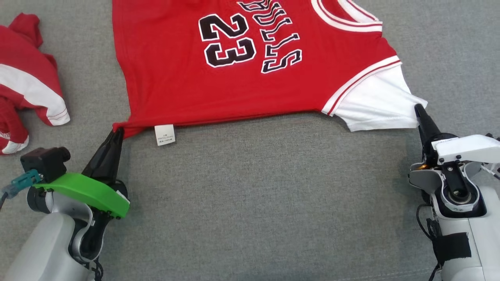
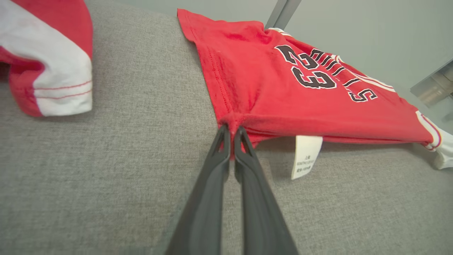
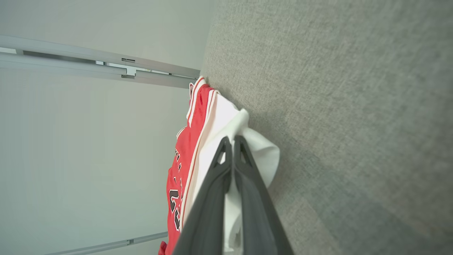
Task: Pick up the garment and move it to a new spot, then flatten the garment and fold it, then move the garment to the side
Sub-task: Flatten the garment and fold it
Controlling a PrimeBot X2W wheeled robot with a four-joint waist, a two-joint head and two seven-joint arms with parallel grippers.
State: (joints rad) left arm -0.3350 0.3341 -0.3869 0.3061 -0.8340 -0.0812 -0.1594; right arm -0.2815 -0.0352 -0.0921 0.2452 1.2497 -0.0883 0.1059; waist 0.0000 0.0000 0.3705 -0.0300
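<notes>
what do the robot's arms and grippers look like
The left gripper and right gripper each have long, dark, tapering fingers. The left wrist carries a bright green plate and a black box with a teal plug, above a pale grey forearm. The right wrist has a white bracket, a black strap and thin black cables.

Red garment (image 1: 175, 78) with white trim and black lettering; grey surface (image 1: 273, 195).
</notes>
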